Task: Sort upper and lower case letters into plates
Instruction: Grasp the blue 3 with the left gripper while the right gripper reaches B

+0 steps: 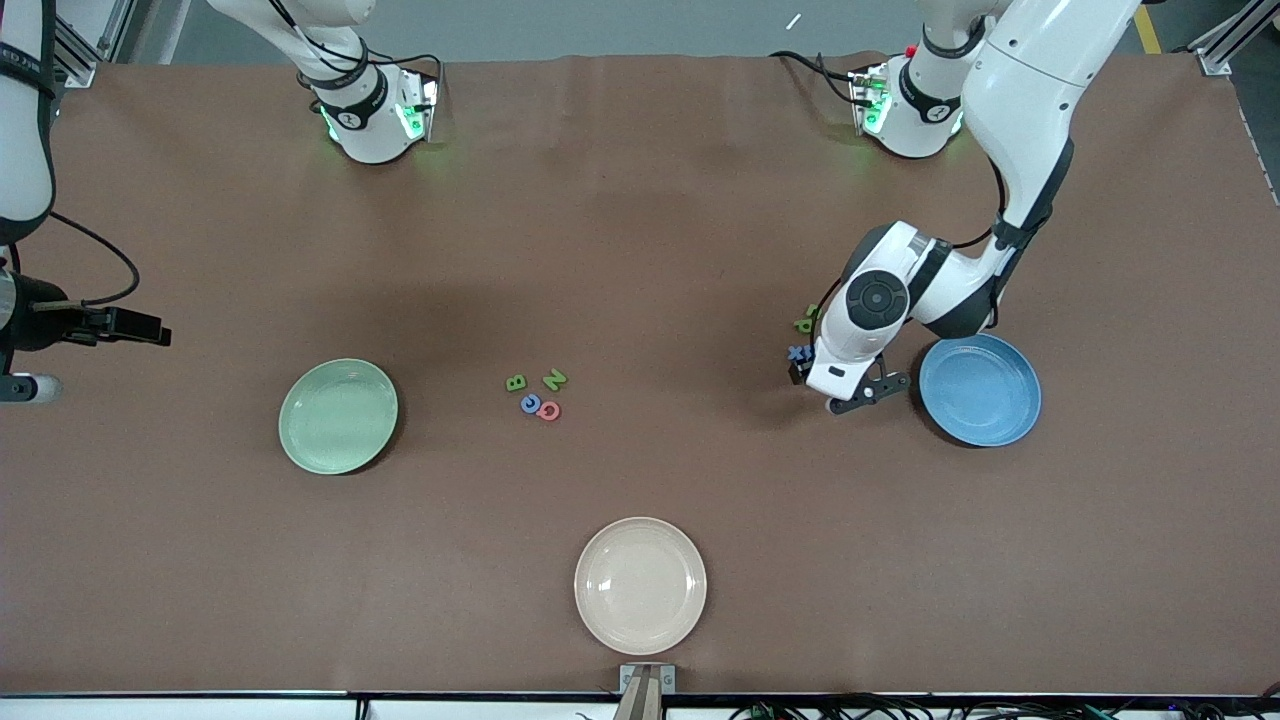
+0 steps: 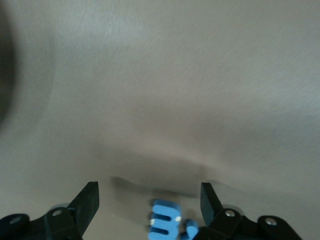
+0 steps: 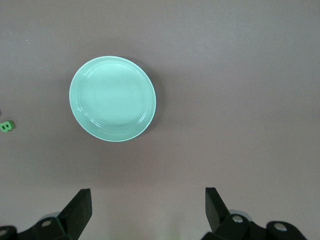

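The left hand (image 2: 150, 205) is bent low over the table (image 1: 640, 230), spread wide around a blue letter (image 2: 164, 225); the right hand (image 3: 147, 210) waits, wide, above the green plate (image 3: 113, 98).

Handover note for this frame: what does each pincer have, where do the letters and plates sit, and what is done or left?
Left pincer: open, low over the table beside the blue plate, a blue letter between its fingers, not gripped.
Right pincer: open, empty, waiting high over the green plate.
Letters: four clustered mid-table; two green ones and a blue x beside the left pincer.
Done: nothing; both plates hold no letters.
Left: sort every visible letter. The cream plate is unused.
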Tool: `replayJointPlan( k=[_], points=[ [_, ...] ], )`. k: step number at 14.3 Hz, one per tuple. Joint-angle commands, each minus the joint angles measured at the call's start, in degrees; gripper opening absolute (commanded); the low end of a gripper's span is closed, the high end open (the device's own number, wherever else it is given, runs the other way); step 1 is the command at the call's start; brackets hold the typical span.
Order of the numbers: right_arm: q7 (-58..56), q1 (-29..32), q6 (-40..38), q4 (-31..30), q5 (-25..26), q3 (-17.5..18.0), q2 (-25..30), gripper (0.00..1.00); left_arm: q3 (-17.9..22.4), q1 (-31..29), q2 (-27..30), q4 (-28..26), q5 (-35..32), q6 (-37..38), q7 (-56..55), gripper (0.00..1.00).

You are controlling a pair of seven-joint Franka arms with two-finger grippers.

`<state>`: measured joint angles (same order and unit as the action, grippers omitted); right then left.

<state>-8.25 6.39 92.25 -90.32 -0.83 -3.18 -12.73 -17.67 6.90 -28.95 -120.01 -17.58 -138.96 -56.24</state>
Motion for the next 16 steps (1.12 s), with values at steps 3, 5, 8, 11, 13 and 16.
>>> replayJointPlan(
  k=[3, 5, 8, 11, 13, 16],
  points=[
    [3.13, 0.03, -0.93, -0.12, -0.49, 0.72, 0.69, 1.0, -0.17, 0.12, 2.14, -3.65, -2.02, -1.13, -1.24, 0.9],
    [8.75, -1.02, -0.93, -1.09, -0.49, 0.89, 1.04, 1.0, -0.26, 0.57, 2.14, -3.73, -2.02, -1.13, -1.33, 0.9],
    [18.33, -1.64, 0.64, 0.23, -5.13, 0.8, 1.04, 1.0, -1.05, 0.57, 2.32, -4.26, -2.02, -1.13, -2.29, 0.8],
    [31.57, -2.17, 1.88, -1.0, -4.97, 0.8, 0.95, 1.0, -1.23, 0.57, 2.49, -5.05, -1.93, -1.13, -2.38, 0.67],
    [41.51, -4.0, 3.45, -2.75, -4.62, 0.8, 0.95, 1.0, -1.32, 0.57, 2.49, -5.23, -2.02, -1.13, -2.65, 0.56],
    [54.09, -8.13, 8.28, -7.67, -4.53, 0.8, 1.3, 1.0, -1.32, 0.57, 2.49, -5.23, -1.93, -1.13, -3.52, 0.34]
  ],
)
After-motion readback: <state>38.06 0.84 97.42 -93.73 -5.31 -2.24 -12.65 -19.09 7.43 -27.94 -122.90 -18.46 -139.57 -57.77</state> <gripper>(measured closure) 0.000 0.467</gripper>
